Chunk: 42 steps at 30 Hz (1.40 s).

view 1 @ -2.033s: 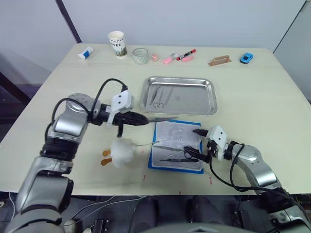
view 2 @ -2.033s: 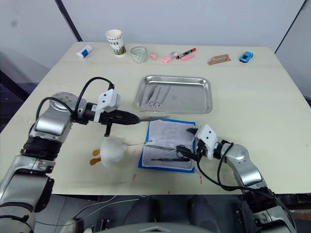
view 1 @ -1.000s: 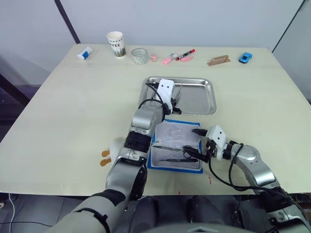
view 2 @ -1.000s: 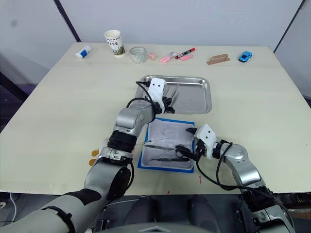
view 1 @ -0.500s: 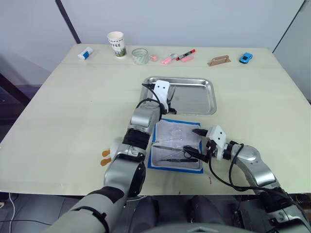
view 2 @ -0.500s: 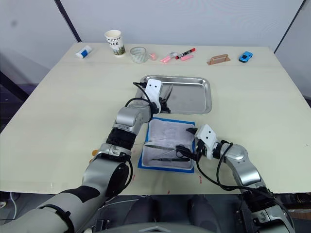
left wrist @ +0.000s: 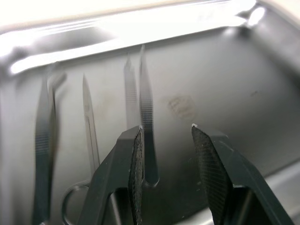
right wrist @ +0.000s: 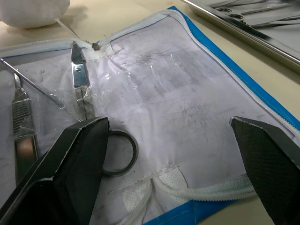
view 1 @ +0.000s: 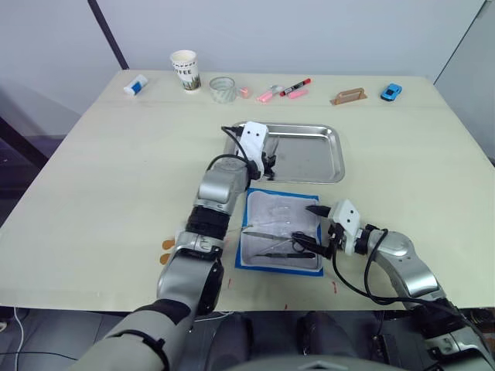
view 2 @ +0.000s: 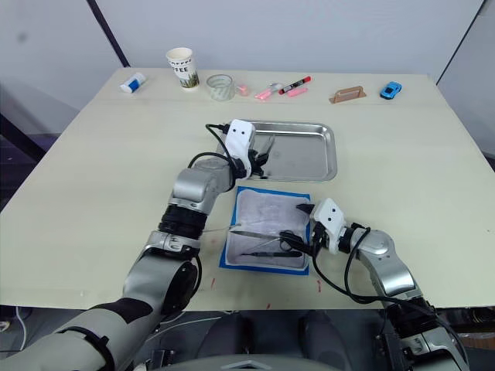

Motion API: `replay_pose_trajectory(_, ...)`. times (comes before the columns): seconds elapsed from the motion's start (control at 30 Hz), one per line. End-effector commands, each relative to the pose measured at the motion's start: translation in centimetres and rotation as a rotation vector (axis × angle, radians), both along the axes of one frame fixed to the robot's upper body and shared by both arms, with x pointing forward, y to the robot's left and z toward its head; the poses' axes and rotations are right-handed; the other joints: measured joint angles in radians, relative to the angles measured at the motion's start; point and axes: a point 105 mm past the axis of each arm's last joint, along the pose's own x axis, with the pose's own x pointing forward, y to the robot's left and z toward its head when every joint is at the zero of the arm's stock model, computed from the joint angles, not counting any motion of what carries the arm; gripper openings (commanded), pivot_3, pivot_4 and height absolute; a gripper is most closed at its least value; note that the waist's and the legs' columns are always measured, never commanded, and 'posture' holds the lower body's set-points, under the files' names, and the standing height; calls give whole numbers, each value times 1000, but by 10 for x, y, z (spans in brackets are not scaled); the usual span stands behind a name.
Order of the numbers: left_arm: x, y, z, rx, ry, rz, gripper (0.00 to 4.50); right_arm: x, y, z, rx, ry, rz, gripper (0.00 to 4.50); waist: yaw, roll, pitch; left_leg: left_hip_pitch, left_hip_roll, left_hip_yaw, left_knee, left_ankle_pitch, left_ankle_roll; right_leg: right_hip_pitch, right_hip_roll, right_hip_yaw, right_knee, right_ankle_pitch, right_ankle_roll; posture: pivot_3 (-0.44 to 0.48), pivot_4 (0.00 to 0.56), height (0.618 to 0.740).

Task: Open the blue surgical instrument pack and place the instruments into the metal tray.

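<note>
The blue surgical instrument pack (view 1: 280,239) is laid open on the table below the metal tray (view 1: 309,154), with scissors (right wrist: 82,101) on its pale lining. The left gripper (left wrist: 168,159) is held over the tray's left end, fingers apart and empty, above slim silver instruments (left wrist: 145,122). The right gripper (right wrist: 173,164) is spread wide over the pack's right edge, holding nothing
</note>
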Motion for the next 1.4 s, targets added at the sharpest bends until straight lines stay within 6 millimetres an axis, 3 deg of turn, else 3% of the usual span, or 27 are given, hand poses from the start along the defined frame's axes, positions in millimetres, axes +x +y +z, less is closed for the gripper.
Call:
replay_pose_trajectory(0.03,-23,-4,38,-73,-180,-275,1752,-11,-14,-47,-123,153,-58,4500,0,0,0,0,0,0,0,1,-2,0,0,0,0,0,0,0,150,718)
replay_pose_trajectory(0.2,-52,13,33,-70,-212,-535,1752,-11,-14,-47,-120,154,-59,4500,4,0,0,1,0,1,0,1,-3,0,0,0,0,0,0,0,150,718)
replay_pose_trajectory(0.67,-123,68,10,-25,-113,-997,1752,-11,-15,-37,-109,132,-50,4500,6,1,0,0,0,1,0,0,1,0,0,0,0,0,-1,0,150,718)
replay_pose_trajectory(0.97,-136,75,-10,53,-113,-1102,1752,-13,-18,-23,-96,103,-39,4500,10,2,1,-1,0,1,0,-1,1,-1,-1,0,-1,0,0,0,150,718)
replay_pose_trajectory(1.4,-137,75,-15,67,-112,-1121,1752,-18,-20,-14,-104,102,9,4500,12,2,2,-4,0,0,0,-1,1,-2,-1,-2,-2,0,0,0,150,718)
